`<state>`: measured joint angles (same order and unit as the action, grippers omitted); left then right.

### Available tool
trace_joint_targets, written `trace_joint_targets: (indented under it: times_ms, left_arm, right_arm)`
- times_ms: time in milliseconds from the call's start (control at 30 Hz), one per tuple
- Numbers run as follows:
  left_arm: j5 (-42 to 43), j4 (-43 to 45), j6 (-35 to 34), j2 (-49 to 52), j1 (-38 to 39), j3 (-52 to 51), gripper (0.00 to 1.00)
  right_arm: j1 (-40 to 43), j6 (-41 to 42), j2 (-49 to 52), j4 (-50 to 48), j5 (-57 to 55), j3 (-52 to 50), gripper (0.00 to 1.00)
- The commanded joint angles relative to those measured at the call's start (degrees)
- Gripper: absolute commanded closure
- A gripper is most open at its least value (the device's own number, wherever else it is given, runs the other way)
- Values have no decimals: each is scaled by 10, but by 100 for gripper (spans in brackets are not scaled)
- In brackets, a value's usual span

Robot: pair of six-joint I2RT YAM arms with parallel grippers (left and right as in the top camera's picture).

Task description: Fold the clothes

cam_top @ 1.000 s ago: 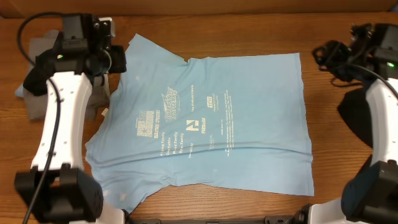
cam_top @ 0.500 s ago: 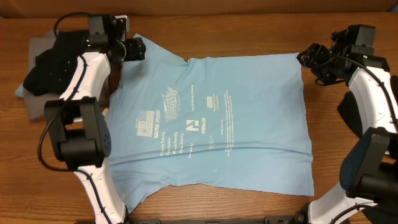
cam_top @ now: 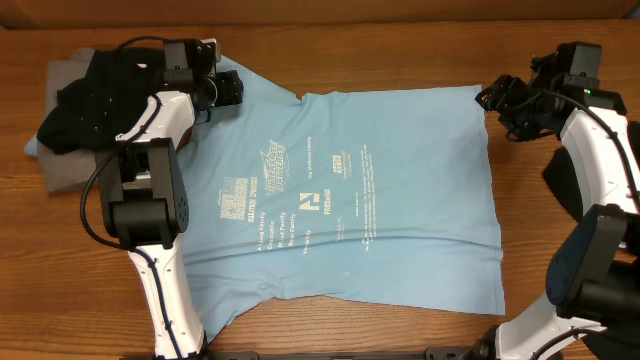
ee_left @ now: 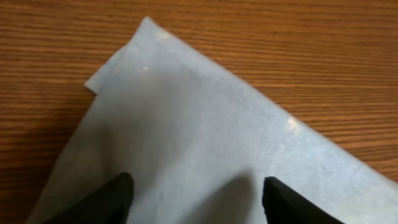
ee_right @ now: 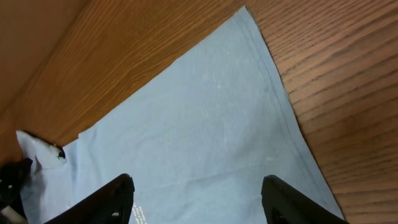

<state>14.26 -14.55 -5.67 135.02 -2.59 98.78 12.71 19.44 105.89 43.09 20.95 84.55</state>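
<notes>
A light blue T-shirt (cam_top: pixel 340 190) with pale print lies spread flat on the wooden table, collar to the left. My left gripper (cam_top: pixel 228 86) is open just above the shirt's far left sleeve corner (ee_left: pixel 186 143). My right gripper (cam_top: pixel 497 100) is open above the shirt's far right hem corner (ee_right: pixel 205 124). Neither holds cloth.
A dark garment (cam_top: pixel 95 95) lies on a grey one (cam_top: pixel 60 170) at the far left of the table. Another dark cloth (cam_top: pixel 570 190) lies at the right edge, partly under my right arm. Bare wood (cam_top: pixel 560 280) surrounds the shirt.
My left gripper has moved right from beside the pile onto the shirt's far left sleeve. My right gripper has moved left and down toward the shirt's far right corner.
</notes>
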Motion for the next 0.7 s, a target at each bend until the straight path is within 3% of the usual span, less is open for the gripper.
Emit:
trace_joint_targets:
  times_ms: [0, 100, 300, 367, 600, 667]
  left_arm:
    - [-27, 2, -1, 1, 4, 14, 36]
    - [-29, -2, 0, 3, 4, 14, 44]
    - [-29, -2, 10, 18, 4, 13, 40]
    - [-28, 0, 9, 25, 5, 13, 44]
    - [-9, 0, 10, 31, 9, 16, 90]
    - [17, -2, 10, 28, 9, 21, 96]
  right_arm:
    - [1, -3, -3, -1, -3, 6, 31]
    - [1, -3, -3, -1, -4, 6, 31]
    - [1, -5, -3, 2, -4, 6, 31]
    - [1, -14, -3, 3, -4, 6, 31]
    - [1, -19, -3, 10, -6, 6, 31]
    - [1, -19, -3, 10, -6, 6, 31]
